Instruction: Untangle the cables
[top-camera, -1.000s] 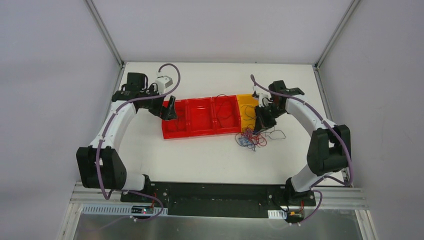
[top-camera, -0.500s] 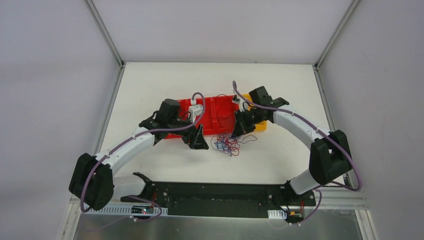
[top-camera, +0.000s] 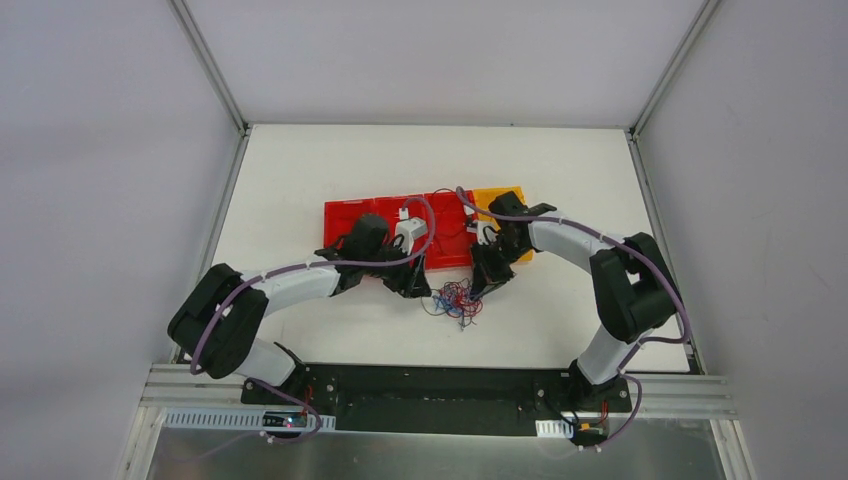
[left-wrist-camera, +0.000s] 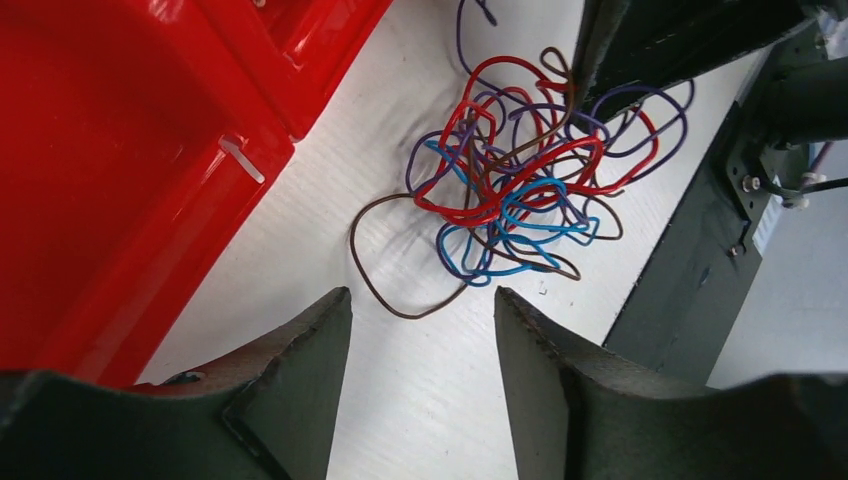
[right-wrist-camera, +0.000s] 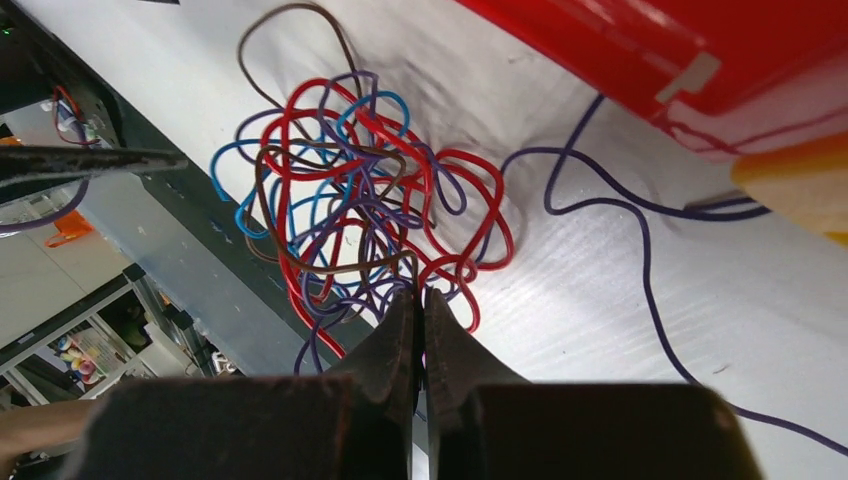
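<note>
The cables (top-camera: 457, 298) are a small tangle of thin red, blue, purple and brown wires on the white table, just in front of the bins. The tangle fills the left wrist view (left-wrist-camera: 520, 195) and the right wrist view (right-wrist-camera: 370, 210). My left gripper (left-wrist-camera: 422, 300) is open and empty, its tips just short of a brown loop at the tangle's edge. My right gripper (right-wrist-camera: 420, 295) is shut on wires of the tangle; a brown and a purple strand run into its tips. In the top view the left gripper (top-camera: 418, 287) and right gripper (top-camera: 482, 285) flank the tangle.
A row of red bins (top-camera: 345, 212) with a yellow bin (top-camera: 497, 198) at its right end lies behind the tangle. A loose purple wire (right-wrist-camera: 640, 230) runs from the bins across the table. The black base rail (top-camera: 440, 385) borders the near edge.
Both arms moved toward the near side and closer together. The tangle was dragged left and nearer by the right gripper. The left gripper swung from the red bins to the tangle's left side.
</note>
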